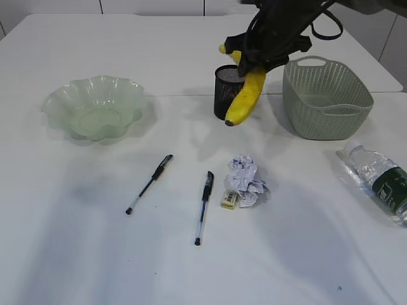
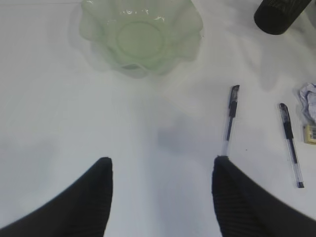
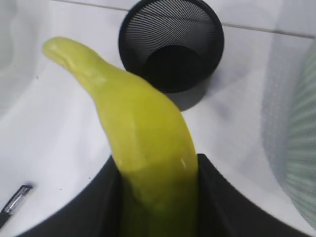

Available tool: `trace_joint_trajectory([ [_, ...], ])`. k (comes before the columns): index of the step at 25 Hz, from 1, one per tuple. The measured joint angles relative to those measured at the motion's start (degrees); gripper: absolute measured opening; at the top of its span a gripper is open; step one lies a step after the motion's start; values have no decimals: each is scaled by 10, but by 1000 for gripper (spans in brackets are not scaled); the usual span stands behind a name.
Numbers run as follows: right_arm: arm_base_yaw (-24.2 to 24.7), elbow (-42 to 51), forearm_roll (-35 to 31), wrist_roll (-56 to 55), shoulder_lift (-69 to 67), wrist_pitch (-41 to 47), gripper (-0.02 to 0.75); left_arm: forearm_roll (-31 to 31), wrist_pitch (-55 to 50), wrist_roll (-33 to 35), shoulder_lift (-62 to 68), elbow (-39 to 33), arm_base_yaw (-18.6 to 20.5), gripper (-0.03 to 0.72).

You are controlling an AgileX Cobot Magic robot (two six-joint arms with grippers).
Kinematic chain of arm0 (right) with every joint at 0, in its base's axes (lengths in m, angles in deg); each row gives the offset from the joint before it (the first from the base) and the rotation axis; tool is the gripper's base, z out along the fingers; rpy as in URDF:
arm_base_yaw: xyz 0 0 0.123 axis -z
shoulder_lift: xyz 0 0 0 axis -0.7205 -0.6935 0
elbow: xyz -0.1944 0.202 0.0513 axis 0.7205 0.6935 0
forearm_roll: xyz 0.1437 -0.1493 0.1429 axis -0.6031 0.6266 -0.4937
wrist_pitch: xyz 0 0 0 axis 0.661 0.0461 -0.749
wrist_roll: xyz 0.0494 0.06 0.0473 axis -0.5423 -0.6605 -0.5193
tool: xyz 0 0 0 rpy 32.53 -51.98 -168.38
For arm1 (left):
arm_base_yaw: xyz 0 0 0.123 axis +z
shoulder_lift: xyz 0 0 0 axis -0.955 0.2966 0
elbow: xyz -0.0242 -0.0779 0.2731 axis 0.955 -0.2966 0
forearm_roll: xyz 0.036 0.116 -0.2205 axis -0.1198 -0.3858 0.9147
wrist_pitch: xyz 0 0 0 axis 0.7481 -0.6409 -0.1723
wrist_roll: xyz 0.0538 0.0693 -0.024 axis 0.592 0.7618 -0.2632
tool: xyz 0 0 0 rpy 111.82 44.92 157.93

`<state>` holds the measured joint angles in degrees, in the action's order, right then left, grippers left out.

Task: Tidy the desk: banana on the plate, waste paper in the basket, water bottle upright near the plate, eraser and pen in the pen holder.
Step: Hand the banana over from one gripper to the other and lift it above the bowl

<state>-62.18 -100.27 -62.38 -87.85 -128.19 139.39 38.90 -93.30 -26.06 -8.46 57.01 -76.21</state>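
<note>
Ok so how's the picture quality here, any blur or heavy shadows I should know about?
Exterior view: even light, soft grey arm shadows on the table, all sharp. Left wrist view: left gripper fingers dark and blurred at the bottom edge, plate slightly soft. Right wrist view: banana fills the frame, soft up close; pen holder mesh crisp.

A lab-like test setup: bare white tables [image 1: 95, 38] pushed together, staged desk clutter.

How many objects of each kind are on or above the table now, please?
Pen: 2
Banana: 1
Plate: 1
Pen holder: 1
Basket: 1
Water bottle: 1
Waste paper: 1
Eraser: 1
Total: 9
</note>
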Motion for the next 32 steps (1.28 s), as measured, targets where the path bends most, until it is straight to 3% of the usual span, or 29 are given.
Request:
trace_joint_trajectory([
  [5, 0, -21, -78, 70, 0, 0, 269, 69, 0, 66, 15, 0, 0, 442],
  [20, 0, -29, -348, 364, 24, 1, 269, 450, -65, 436, 179, 23, 0, 442],
  [26, 0, -30, -425, 410, 42, 4, 269, 544, -129, 513, 246, 78, 0, 442],
  [32, -1, -30, -501, 420, 45, 41, 269, 568, -130, 527, 260, 115, 0, 442],
])
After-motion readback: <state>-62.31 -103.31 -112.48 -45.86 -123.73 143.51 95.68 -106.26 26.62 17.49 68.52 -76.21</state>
